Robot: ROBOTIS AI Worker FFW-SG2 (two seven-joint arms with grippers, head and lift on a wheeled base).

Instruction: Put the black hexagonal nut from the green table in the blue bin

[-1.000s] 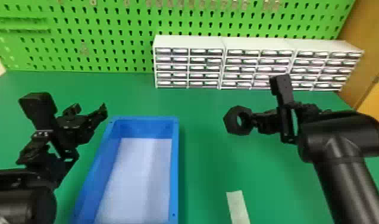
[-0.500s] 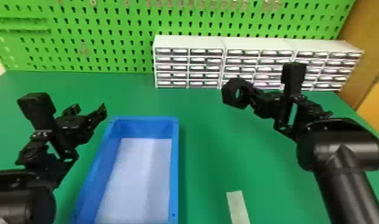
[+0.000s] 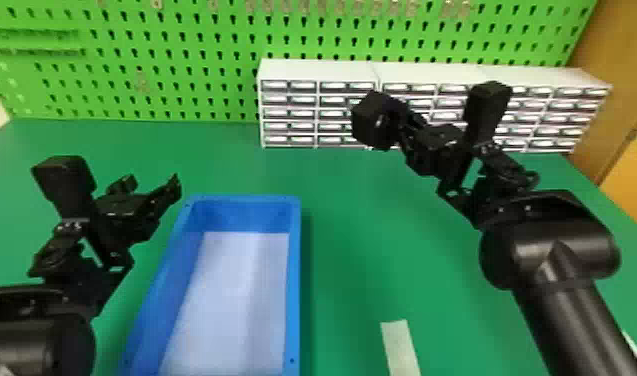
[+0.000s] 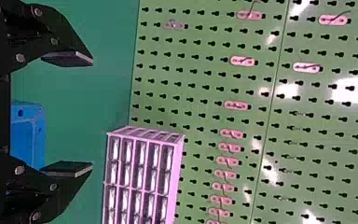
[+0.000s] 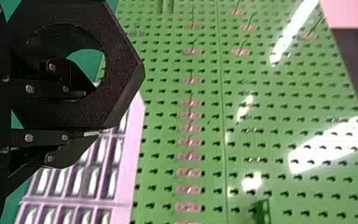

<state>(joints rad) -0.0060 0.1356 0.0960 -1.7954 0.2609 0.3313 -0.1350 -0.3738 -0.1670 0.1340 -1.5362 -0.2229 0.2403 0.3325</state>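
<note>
In the head view, my right gripper point(image 3: 404, 135) is raised in front of the white drawers, shut on the black hexagonal nut point(image 3: 374, 120), right of and above the far end of the blue bin point(image 3: 294, 280). The right wrist view has the nut point(image 5: 121, 70) gripped by its lower wall, one finger of my right gripper point(image 5: 91, 114) inside the hole and the other outside. My left gripper point(image 3: 152, 185) is parked beside the bin's far left corner; in the left wrist view that left gripper point(image 4: 70, 114) stands open with nothing between its fingers.
White drawer units point(image 3: 317, 107) stand at the back of the green table point(image 3: 382, 240), before a green pegboard point(image 3: 182, 75). A pale strip point(image 3: 401, 347) lies on the table right of the bin. The bin's white floor holds nothing.
My right gripper has lifted the nut higher and shifted it left, from over the table to in front of the drawers, and the nut has turned. The left arm has kept still.
</note>
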